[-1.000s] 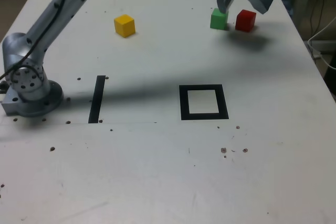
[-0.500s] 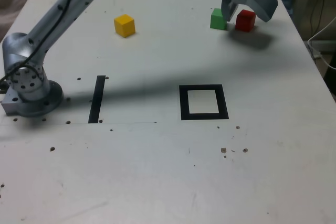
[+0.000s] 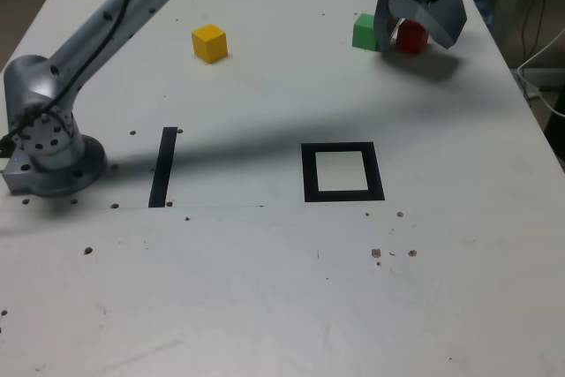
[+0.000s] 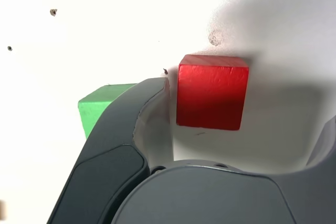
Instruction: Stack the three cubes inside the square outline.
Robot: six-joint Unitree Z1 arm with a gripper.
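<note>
Since the earlier frames the gripper [image 3: 415, 31] has shifted toward the exterior view's right and lowered, from above the red cube to astride it. Its jaws stand wide apart, one finger [image 4: 152, 114] between green and red, the other at the red cube's far side; neither is seen pressing it. The red cube [image 4: 211, 92], a solid block with sharp edges, sits on the table [image 3: 265, 289] near its far right corner in the exterior view, at about 1 o'clock from the square outline [image 3: 342, 171]. The green cube [image 4: 100, 106] lies just beside it, a narrow gap between them filled by the finger. The yellow cube [image 3: 209, 43] stands well apart, at 11 o'clock from the outline. The outline's white centre is bare, with open table all round it; a black strip [image 3: 162, 166] lies at its 9 o'clock.
</note>
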